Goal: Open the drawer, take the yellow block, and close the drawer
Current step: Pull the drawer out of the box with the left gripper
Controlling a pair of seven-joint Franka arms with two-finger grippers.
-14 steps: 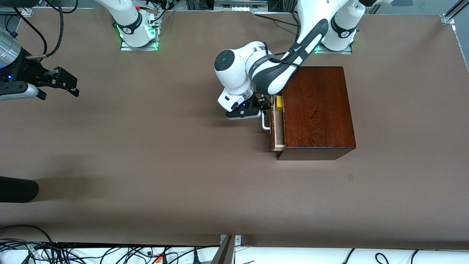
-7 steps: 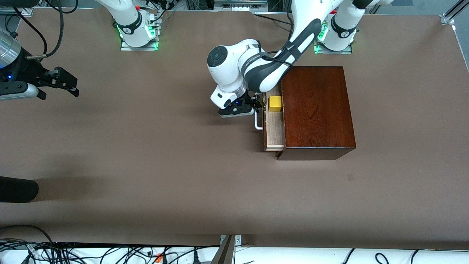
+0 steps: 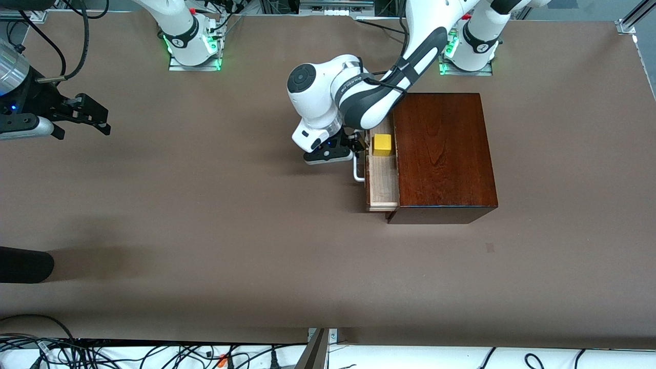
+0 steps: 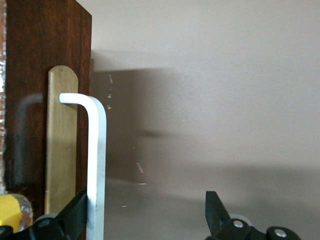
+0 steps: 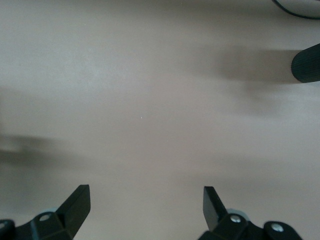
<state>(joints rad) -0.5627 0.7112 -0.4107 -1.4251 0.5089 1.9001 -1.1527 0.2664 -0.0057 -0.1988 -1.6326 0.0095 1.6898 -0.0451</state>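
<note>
The drawer [image 3: 383, 182] of the dark wooden box [image 3: 443, 154] stands partly pulled out toward the right arm's end of the table. The yellow block [image 3: 383, 144] sits in its pale interior, at the end farther from the front camera; one corner [image 4: 10, 210] shows in the left wrist view. My left gripper [image 3: 357, 146] [image 4: 145, 216] is open at the white handle [image 3: 357, 173] [image 4: 96, 160]. One finger [image 4: 75, 215] is hooked between the bar and the drawer front, the other stands well clear. My right gripper [image 3: 87, 115] [image 5: 145, 205] waits open over bare table at the right arm's end.
A black rounded object [image 3: 25, 264] [image 5: 307, 62] juts in at the table's edge at the right arm's end, nearer to the front camera. Cables [image 3: 102, 353] run along the table's front edge. The brown tabletop [image 3: 230, 215] stretches between the box and the right gripper.
The drawer has slid farther out toward the right arm's end, with my left gripper moving along at the handle. More of the yellow block and the pale interior shows. The right arm has not moved.
</note>
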